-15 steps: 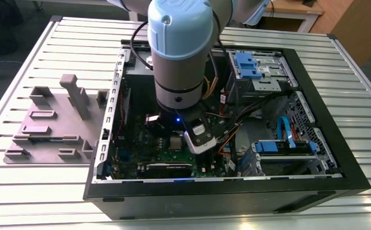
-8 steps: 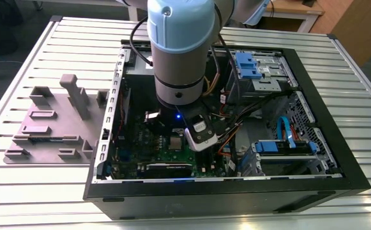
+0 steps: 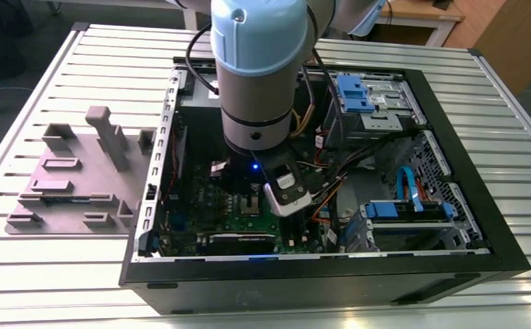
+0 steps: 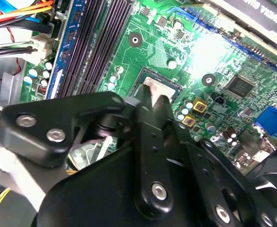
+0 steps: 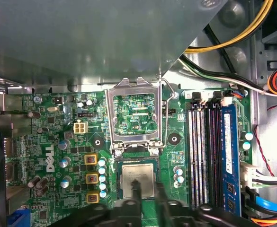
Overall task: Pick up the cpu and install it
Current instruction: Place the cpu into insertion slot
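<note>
In the exterior view the arm (image 3: 256, 68) reaches down into an open computer case (image 3: 338, 274) on the slatted surface (image 3: 46, 274), with a grey tray (image 3: 64, 185) at the exterior view's left. In the second wrist view the gripper (image 4: 153, 100) is right over the cpu (image 4: 159, 86), its fingers slightly apart and holding nothing. In the first wrist view the cpu lies flat in its socket on the green board (image 5: 48, 142), next to the raised metal frame (image 5: 111, 118).

cpu (image 5: 137, 179) top matt silvery metal, socket frame (image 5: 111, 118) shiny (bare steel), mobo (image 5: 48, 137) glossy green
</note>
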### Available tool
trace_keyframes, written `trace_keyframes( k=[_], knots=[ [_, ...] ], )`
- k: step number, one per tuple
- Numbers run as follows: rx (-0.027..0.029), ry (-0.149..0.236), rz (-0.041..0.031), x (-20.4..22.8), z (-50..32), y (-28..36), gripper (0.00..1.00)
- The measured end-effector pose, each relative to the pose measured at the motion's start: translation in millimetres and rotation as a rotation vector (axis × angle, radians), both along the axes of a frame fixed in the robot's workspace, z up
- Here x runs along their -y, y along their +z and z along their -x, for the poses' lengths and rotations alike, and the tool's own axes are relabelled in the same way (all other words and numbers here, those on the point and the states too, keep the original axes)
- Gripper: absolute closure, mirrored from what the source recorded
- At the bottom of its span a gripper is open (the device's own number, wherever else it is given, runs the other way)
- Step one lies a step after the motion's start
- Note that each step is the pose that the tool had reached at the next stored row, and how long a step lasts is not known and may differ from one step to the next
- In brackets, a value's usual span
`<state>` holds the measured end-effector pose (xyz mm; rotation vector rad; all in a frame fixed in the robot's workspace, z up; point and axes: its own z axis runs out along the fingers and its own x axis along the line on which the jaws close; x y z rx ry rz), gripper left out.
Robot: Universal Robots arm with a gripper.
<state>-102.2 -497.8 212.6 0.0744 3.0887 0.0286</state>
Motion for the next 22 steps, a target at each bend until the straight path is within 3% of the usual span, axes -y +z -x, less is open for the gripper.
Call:
trace_keyframes(
  k=[1, 3, 5, 11, 16, 22],
  knots=[
    [-0.0001, 0.000, -0.0001, 0.0, 0.0, 0.0, 0.73],
    [0.0000, 0.000, -0.0001, 0.0, 0.0, 0.1, 0.85],
    [0.0000, 0.000, -0.0003, 0.0, 0.0, 0.1, 0.89],
    [-0.0001, -0.003, -0.0006, 0.0, 0.0, 0.1, 0.89],
    [0.0000, -0.040, -0.0012, -0.1, 0.0, -2.2, 0.89],
    [0.0004, -0.047, -0.0015, -4.8, 2.5, -7.8, 0.89]
  ],
)
